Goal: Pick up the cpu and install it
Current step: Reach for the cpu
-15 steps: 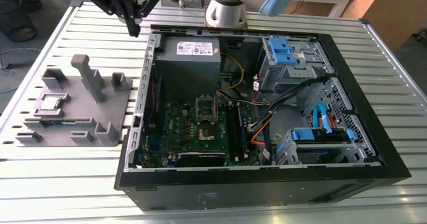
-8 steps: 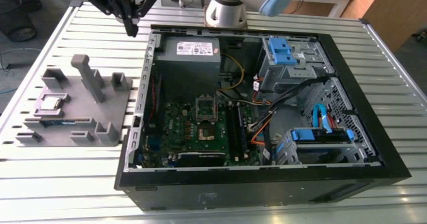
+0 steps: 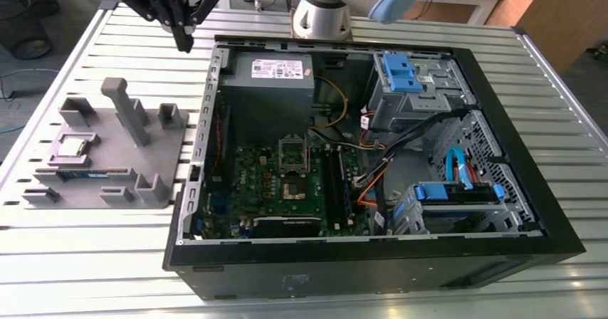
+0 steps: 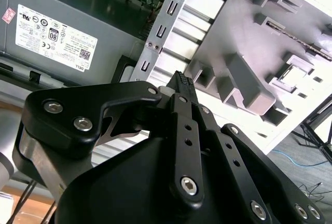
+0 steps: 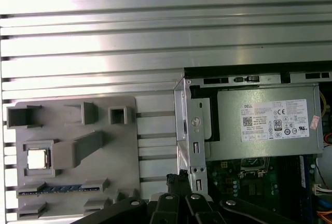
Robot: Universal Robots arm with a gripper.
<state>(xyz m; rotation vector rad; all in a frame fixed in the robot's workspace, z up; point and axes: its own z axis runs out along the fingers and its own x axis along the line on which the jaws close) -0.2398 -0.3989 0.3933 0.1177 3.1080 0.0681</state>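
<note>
Holds nothing in the gripper (image 3: pixel 184 43), fingertips (image 4: pixel 181 86) pressed together, raised above the slatted table (image 3: pixel 95 262) just outside a corner of the open computer case (image 3: pixel 380 269). Hangs well apart from the cpu (image 3: pixel 74 147), lying flat in a square pocket of the grey holder (image 3: pixel 105 155) down on the table, below and off to one side of the fingertips. Has the memory stick (image 3: pixel 84 174) just past the cpu, even farther from the gripper, and inside the case the power supply (image 3: pixel 273 77) nearest, with the board socket (image 3: pixel 292 184) beyond it
</note>
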